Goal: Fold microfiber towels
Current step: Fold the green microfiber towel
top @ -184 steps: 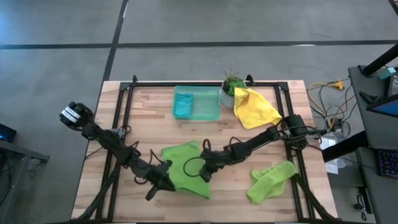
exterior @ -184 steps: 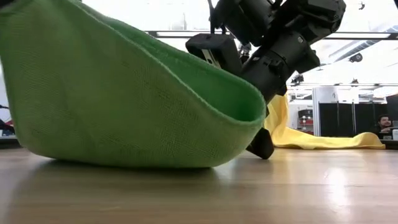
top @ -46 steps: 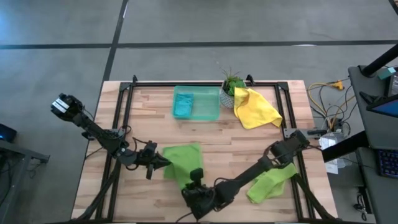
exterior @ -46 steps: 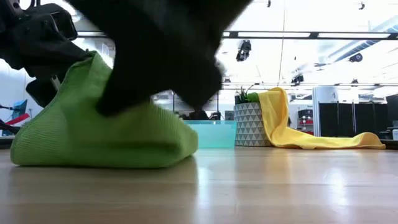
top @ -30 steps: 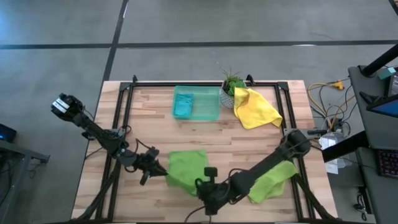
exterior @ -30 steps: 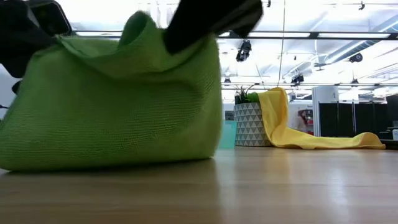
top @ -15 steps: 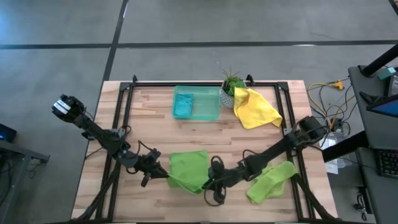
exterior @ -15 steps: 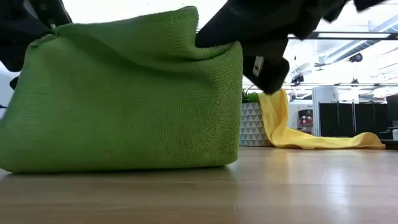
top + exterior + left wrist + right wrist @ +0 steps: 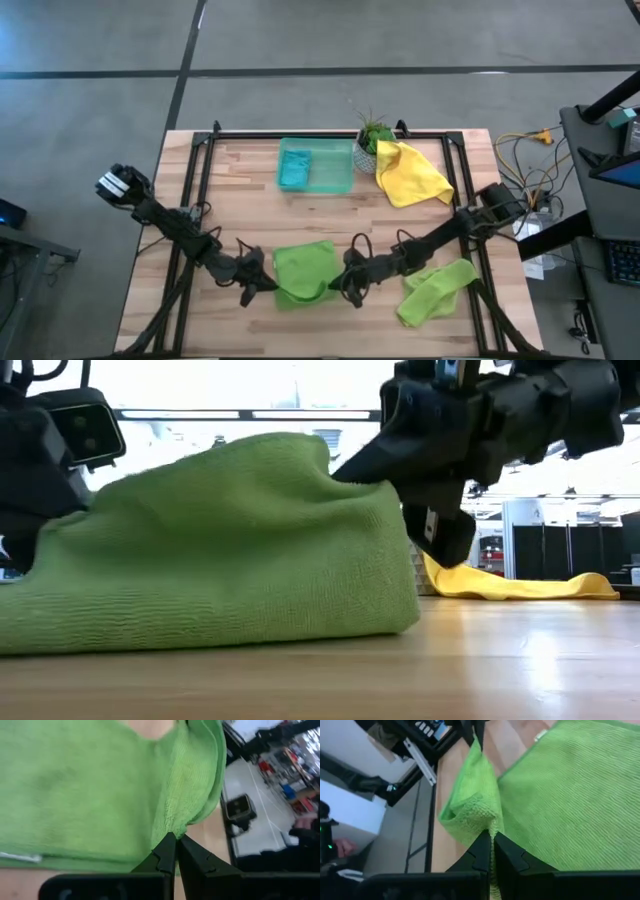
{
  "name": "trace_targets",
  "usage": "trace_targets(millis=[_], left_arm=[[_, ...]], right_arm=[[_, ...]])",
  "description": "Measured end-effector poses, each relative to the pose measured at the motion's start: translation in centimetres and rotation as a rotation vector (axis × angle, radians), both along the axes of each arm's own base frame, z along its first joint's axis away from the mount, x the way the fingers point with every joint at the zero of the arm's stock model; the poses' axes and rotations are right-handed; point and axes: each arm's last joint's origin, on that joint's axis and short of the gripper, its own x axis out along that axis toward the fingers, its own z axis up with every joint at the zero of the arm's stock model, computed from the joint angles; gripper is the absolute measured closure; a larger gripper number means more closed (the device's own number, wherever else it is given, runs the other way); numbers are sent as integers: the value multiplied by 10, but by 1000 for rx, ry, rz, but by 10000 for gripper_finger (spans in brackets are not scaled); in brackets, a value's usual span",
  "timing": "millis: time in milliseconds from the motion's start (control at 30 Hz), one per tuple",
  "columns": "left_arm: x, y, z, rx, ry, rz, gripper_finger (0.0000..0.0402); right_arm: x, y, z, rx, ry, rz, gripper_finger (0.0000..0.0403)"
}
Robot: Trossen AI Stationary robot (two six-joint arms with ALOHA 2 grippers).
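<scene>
A doubled lime green towel point(image 9: 303, 270) is held at the table's near middle, pinched at opposite edges by the left gripper point(image 9: 266, 286) and the right gripper point(image 9: 347, 279), jaws clamped on cloth. A second green towel point(image 9: 435, 290) lies crumpled to the right. Farther back, a yellow towel point(image 9: 410, 172) is draped beside a potted plant point(image 9: 371, 140), and a teal towel point(image 9: 293, 171) is seen inside a green tray point(image 9: 335, 168).

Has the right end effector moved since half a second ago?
Yes. In the high view the right end effector, shut on the green towel, has moved up the picture, toward the green tray.
</scene>
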Motion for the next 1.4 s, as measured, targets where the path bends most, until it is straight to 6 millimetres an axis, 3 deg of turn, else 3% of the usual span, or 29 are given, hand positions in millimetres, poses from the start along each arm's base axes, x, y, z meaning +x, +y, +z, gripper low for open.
trace_targets(millis=[467,1400], left_arm=[[1,6,0,74,-45,183,402],[-5,16,-12,244,25,319,402]], right_arm=[[6,-36,-7,23,14,-121,394],[6,-90,-22,12,84,-333,394]])
